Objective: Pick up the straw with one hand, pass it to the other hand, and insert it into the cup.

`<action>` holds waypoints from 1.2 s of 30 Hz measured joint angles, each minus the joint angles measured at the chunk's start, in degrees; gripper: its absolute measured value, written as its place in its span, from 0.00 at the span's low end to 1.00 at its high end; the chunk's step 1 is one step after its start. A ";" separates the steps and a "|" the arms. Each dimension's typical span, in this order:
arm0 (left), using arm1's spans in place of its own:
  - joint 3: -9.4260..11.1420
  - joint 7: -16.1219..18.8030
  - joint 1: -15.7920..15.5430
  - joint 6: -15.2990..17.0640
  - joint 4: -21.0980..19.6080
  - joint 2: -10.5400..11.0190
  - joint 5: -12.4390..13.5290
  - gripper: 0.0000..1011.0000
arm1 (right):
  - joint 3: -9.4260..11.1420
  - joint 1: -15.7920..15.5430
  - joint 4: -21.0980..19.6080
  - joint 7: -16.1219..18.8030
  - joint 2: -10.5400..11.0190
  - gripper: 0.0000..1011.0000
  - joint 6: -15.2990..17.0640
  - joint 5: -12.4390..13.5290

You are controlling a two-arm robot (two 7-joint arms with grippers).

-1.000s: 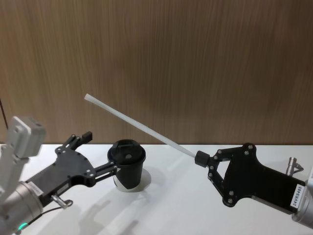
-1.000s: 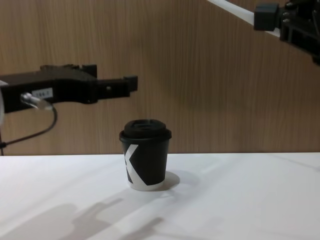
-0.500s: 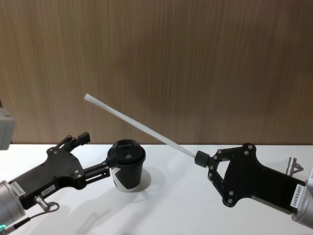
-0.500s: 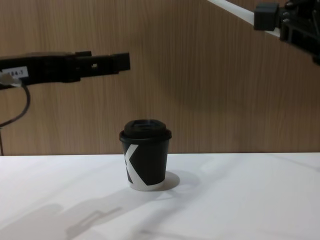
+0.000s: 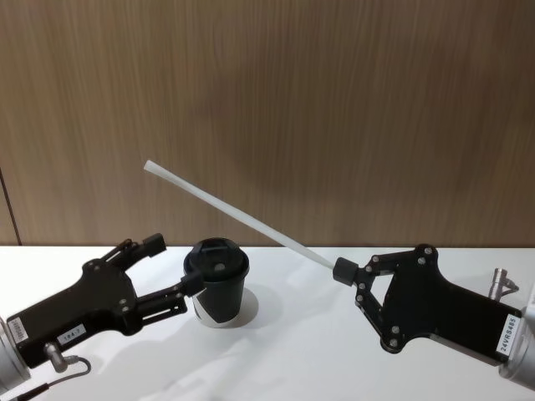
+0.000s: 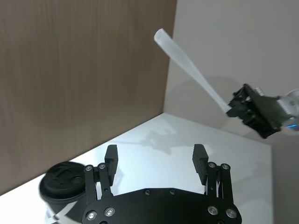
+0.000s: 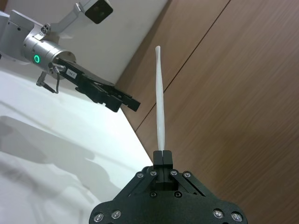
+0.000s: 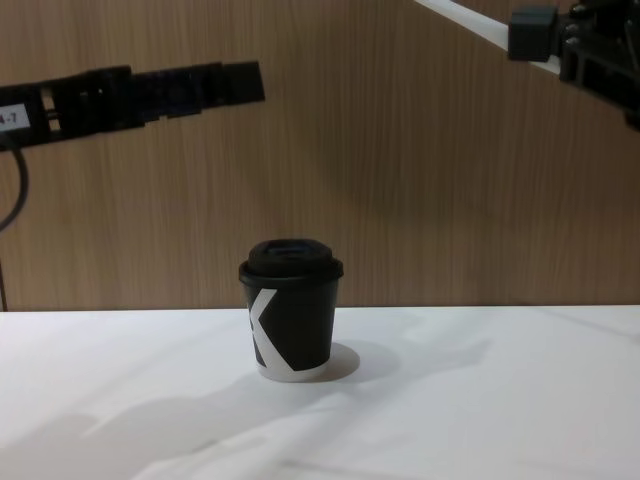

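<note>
1. Right gripper (image 5: 345, 271) on the right side, raised above the desk (image 5: 292, 351). Its fingers are pinched tight on the lower end of the straw (image 5: 238, 214).
2. Straw is white and straight, held in the air at a slant. Its free end points up and toward the robot's left, in front of the wood wall (image 5: 351, 92).
3. Left gripper (image 5: 174, 263) on the left side, fingers spread wide, nothing between them.
4. Chest view: the left gripper is flat and level, well above the cup (image 5: 217, 286) and not touching it.
5. Left wrist view: the straw is out beyond the open fingers, well apart from them.
6. Cup stands upright on the desk between the two grippers, nearer the left one. It is black with the domed lid on, a white K on the side and a white base rim.
7. Straw is clear of the cup, and nothing is in the lid.
</note>
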 joint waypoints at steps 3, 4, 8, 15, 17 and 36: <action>-0.01 -1.76 -0.03 -0.04 0.41 -0.24 -1.82 0.99 | 0.00 0.00 0.00 0.00 0.00 0.00 0.00 0.00; 0.00 -2.58 -0.10 -0.13 0.66 -0.45 -2.64 0.99 | 0.00 0.00 0.00 0.00 0.00 0.00 0.00 0.00; 0.18 -4.13 -0.38 -0.44 1.22 -1.03 -4.16 0.99 | 0.00 0.00 0.00 0.00 0.00 0.00 0.00 0.00; 1.00 -7.69 -1.39 -1.68 2.63 -2.92 -7.60 0.99 | 0.00 0.00 0.00 0.00 0.00 0.00 0.00 0.00; 1.19 -8.19 -1.61 -1.92 2.91 -3.31 -8.13 0.99 | 0.00 0.00 0.00 0.00 0.00 0.00 0.00 0.00; 3.52 -8.41 -4.37 -3.55 5.58 -7.97 -12.05 0.99 | 0.00 0.00 0.00 0.00 0.00 0.00 0.00 0.00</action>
